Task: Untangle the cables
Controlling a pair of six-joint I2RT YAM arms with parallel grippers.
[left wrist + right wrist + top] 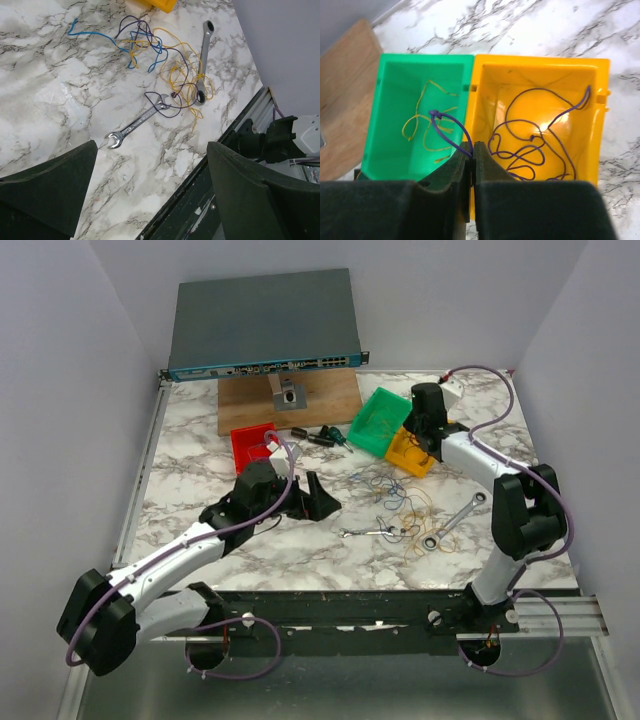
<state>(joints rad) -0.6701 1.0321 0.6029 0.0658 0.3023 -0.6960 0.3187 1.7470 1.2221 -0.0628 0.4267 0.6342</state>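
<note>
Marble table point(200, 490); right fingers point(487, 162) seemingly pinch purple cable point(456, 123)

The bench point(200, 510) is white marble-patterned with grey-black veins. On its right side lie cables point(150, 50) in blue, yellow and purple, among two silver wrenches point(137, 122) point(202, 60). At the far right, a green bin point(400, 100) shows yellow strands point(427, 125) inside. The orange-yellow bin point(490, 85) beside it shows purple loops point(530, 140). A purple cable point(451, 127) arcs over the green one. Left of these sits a red bin point(250, 445), with a brown wooden board point(250, 405) and a grey box point(262, 325) with a blue front edge beyond. The left end effector point(151, 150) and right end effector point(472, 150) are black. The arms point(170, 560) are white and black, with purple hoses point(490, 410).
</note>
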